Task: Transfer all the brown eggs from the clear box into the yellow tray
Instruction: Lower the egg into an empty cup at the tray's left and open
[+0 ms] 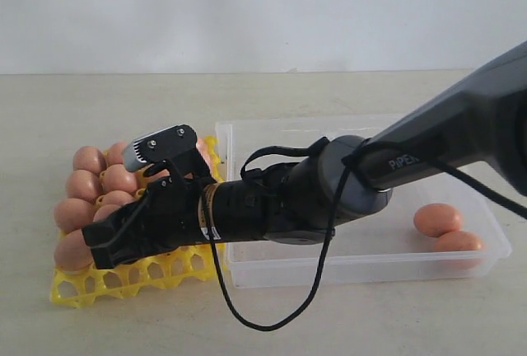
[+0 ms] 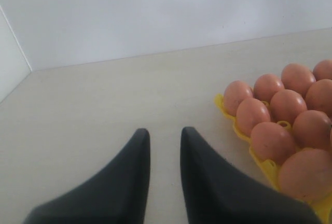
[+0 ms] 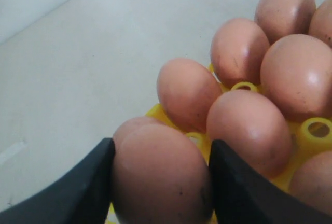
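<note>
My right gripper (image 3: 161, 149) is shut on a brown egg (image 3: 158, 177), a black finger pressed on each side of it. In the exterior view this gripper (image 1: 99, 250) reaches across to the front left part of the yellow tray (image 1: 123, 278), where several brown eggs (image 1: 89, 160) sit in cups. Whether the held egg rests in a cup I cannot tell. Two brown eggs (image 1: 438, 218) lie in the right end of the clear box (image 1: 362, 267). My left gripper (image 2: 165, 136) is open over bare table beside the tray (image 2: 264, 164), with nothing between its fingers.
The right arm (image 1: 346, 187) and its looping black cable (image 1: 247, 315) stretch over the left part of the clear box. A white wall runs along the back of the beige table (image 1: 123, 100).
</note>
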`<state>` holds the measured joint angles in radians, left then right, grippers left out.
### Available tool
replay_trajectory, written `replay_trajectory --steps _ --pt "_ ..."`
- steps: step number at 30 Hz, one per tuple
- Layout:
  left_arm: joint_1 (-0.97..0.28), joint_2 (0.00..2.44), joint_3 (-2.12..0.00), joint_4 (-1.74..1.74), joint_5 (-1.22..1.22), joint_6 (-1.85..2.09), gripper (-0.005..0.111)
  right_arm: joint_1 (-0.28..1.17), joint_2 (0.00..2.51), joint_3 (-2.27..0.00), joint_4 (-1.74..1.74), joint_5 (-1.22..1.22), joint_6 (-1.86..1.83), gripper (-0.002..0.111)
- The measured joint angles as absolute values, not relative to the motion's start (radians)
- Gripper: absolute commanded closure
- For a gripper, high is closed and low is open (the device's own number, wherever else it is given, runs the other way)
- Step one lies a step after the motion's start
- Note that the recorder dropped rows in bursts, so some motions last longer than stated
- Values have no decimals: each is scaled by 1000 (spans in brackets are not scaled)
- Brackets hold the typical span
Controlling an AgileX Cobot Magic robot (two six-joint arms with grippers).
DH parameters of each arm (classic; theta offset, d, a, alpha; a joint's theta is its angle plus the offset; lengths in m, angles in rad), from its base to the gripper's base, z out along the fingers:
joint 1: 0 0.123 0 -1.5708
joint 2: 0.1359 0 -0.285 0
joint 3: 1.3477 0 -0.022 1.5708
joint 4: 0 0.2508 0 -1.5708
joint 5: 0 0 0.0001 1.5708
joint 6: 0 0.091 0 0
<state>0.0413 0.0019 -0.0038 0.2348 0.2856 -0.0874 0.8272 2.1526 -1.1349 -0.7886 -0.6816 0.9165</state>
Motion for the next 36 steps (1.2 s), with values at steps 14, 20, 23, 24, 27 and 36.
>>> replay_trajectory --steps 14,20,23,24,27,36 --pt "41 2 -4 235 286 -87 85 833 2174 -1184 -777 -662 917 61" --pt "41 2 -4 235 286 -87 85 836 2174 -1184 -776 -661 923 39" --pt "41 2 -4 235 286 -87 85 838 2174 -1185 -776 -674 932 39" --pt "41 2 -4 235 286 -87 85 838 2174 -1185 -776 -675 932 39" --pt "41 2 -4 235 286 -87 85 838 2168 -1185 -776 -667 923 39" --pt "41 2 -4 235 286 -87 85 840 2055 -1186 -773 -627 898 74"
